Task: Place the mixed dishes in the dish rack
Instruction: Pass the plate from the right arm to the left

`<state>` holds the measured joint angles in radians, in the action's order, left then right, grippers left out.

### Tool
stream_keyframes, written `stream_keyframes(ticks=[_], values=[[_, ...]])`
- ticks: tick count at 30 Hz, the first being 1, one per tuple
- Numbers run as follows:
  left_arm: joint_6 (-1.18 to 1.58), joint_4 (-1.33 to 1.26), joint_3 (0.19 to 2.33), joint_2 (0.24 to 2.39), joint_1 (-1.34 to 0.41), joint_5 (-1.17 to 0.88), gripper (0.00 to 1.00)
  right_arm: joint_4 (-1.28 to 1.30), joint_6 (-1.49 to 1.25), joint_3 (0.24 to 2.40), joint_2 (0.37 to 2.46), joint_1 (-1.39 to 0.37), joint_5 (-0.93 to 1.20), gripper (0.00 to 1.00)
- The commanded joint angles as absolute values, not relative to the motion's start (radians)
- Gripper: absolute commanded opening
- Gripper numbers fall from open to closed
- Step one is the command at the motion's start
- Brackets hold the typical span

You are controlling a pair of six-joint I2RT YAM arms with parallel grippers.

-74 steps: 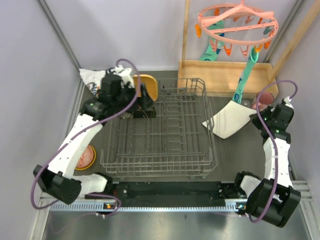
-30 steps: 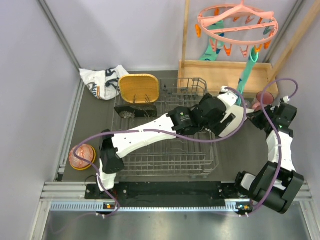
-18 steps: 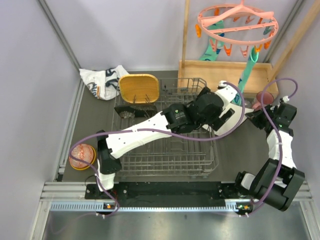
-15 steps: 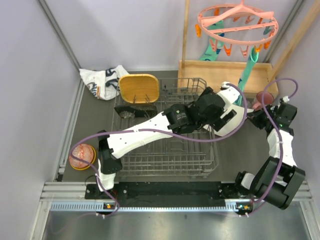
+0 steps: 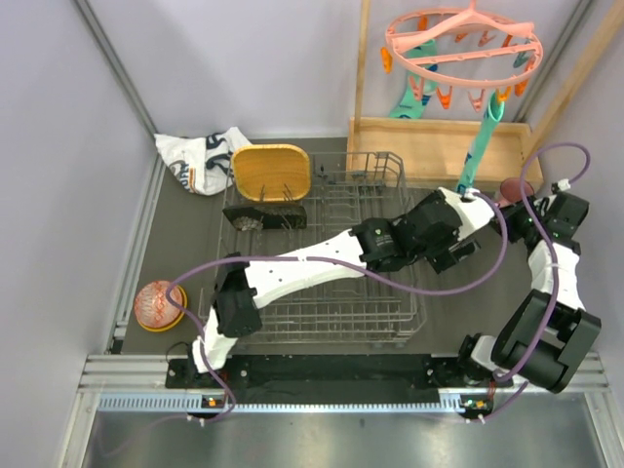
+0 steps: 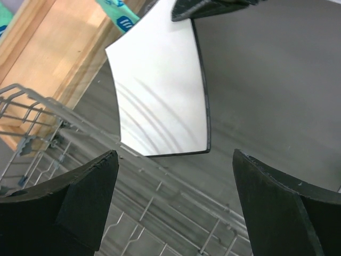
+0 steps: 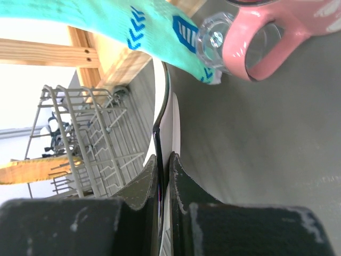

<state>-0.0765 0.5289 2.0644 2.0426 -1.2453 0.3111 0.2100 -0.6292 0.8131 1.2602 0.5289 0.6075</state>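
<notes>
Plate (image 6: 160, 90) is pinched by its rim in the right gripper (image 7: 162, 157), clamped shut, just off the rack's (image 5: 322, 312) right side. Left gripper (image 6: 175, 160) is spread wide and nothing is held; the plate is framed ahead. Free edge should be straddled squarely and gripped before the right is released.

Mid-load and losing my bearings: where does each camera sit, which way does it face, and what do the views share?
Top external: fixed above and behind the bases, looking down on the dish rack; left arm and right arm both show.
Left wrist: on the left arm, looking down past the open left end effector at the pale plate.
Right wrist: low over the table, facing the rack; right end effector is shut on the plate's edge, pink cup beyond.
Shared: both wrist views show the plate and rack.
</notes>
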Motion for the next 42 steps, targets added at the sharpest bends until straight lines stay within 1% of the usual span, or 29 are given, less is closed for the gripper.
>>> stream_keyframes(ticks=[1, 11, 19, 28, 31, 32, 34, 35, 39, 42], values=[[-0.112, 0.446, 2.089, 2.071, -1.262, 0.293, 0.93, 0.1, -0.713, 0.911, 1.252, 0.538, 0.77, 0.0], [-0.141, 0.417, 2.092, 2.143, -1.292, 0.314, 0.93, 0.08, -0.729, 0.908, 1.269, 0.54, 0.799, 0.0], [-0.19, 0.39, 2.086, 2.206, -1.302, 0.383, 0.93, 0.077, -0.733, 0.91, 1.27, 0.54, 0.805, 0.0], [-0.297, 0.288, 2.023, 2.238, -1.304, 0.486, 0.93, 0.064, -0.749, 0.907, 1.282, 0.54, 0.818, 0.0], [-0.337, 0.291, 2.029, 2.256, -1.305, 0.489, 0.89, 0.064, -0.75, 0.908, 1.282, 0.54, 0.818, 0.0], [-0.347, 0.293, 2.036, 2.263, -1.304, 0.491, 0.84, 0.066, -0.75, 0.908, 1.282, 0.54, 0.818, 0.0], [-0.35, 0.285, 2.031, 2.269, -1.305, 0.5, 0.79, 0.063, -0.75, 0.907, 1.282, 0.541, 0.818, 0.0], [-0.351, 0.285, 2.028, 2.269, -1.307, 0.503, 0.72, 0.063, -0.752, 0.907, 1.284, 0.541, 0.818, 0.0], [-0.347, 0.284, 2.026, 2.284, -1.307, 0.517, 0.63, 0.057, -0.755, 0.907, 1.29, 0.541, 0.821, 0.0], [-0.339, 0.287, 2.022, 2.289, -1.305, 0.509, 0.6, 0.057, -0.755, 0.907, 1.293, 0.541, 0.821, 0.0]])
